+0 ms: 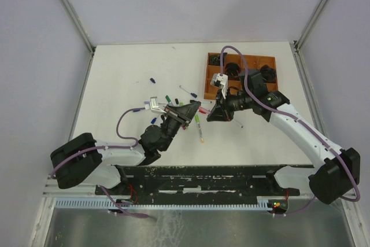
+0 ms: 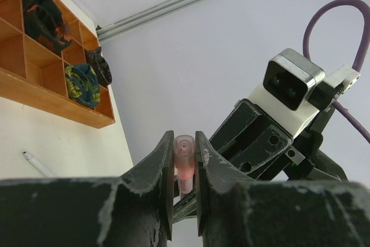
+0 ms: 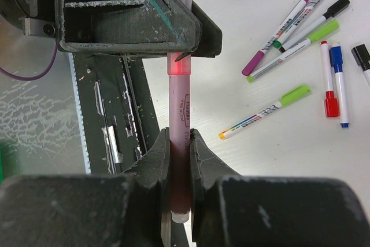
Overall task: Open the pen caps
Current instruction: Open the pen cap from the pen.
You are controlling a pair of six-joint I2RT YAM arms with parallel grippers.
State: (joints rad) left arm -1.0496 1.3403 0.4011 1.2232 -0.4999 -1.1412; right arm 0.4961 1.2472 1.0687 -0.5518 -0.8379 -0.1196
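The left gripper [image 2: 185, 147] has its fingers drawn in tight on either side of the pink cap [image 2: 184, 167], pinching its end; the right gripper [image 3: 180, 143] is clamped round the barrel of the same pink pen [image 3: 180, 105], which spans the gap between the two, held above the table [image 3: 272, 166]; the pen looks light, stiff and smooth, so the cap probably yields only to a straight pull along the barrel, and slick plastic may slip if pinched at the very tip; other capped pens, such as a green-capped one [image 3: 263, 112], lie loose beside; the brown tray [image 2: 58, 103] beyond holds dark bundles [image 2: 82, 85] in its compartments, what they are I cannot tell.
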